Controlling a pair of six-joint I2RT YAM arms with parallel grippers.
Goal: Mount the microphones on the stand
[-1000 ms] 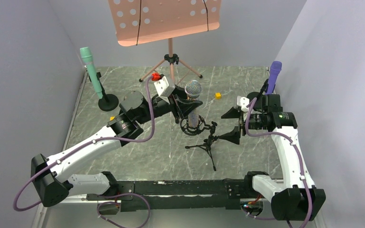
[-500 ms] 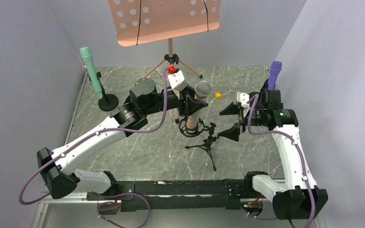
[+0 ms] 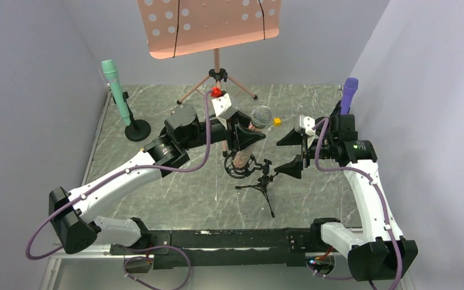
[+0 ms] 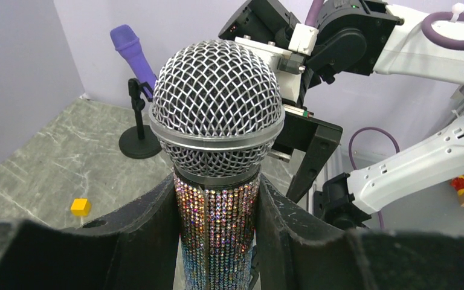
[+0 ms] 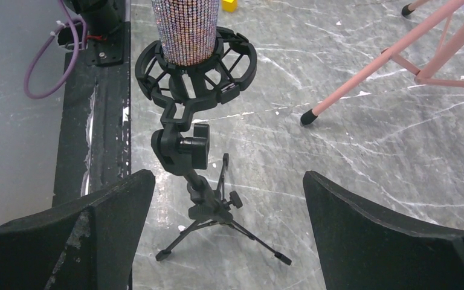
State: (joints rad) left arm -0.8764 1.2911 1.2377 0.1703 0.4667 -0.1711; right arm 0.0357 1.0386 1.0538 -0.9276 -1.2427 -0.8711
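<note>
1. Green mic (image 3: pixel 112 81), upper left, stands in its round stand (image 3: pixel 137 130).
2. Centre: left fingers (image 3: pixel 241 138) clamp the silver mic (image 3: pixel 260 116), which is tilted, its lower end in the ring (image 3: pixel 241 168) of the tripod (image 3: pixel 264 184).
3. Right of centre: right fingers (image 3: pixel 290 170) spread wide, holding nothing.
4. Purple mic (image 3: pixel 349 90), upper right, in its clip.
5. Risk: pushing at this tilt could jam the mic or tip the unheld tripod.
6. Count: three mics, one tripod, one music stand (image 3: pixel 208 24), two cubes (image 3: pixel 277 121).

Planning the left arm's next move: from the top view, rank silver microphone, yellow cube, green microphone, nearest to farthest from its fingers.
1. Silver microphone: clamped between the left fingers.
2. Yellow cube: just right of them.
3. Green microphone: far left, on its stand.
</note>
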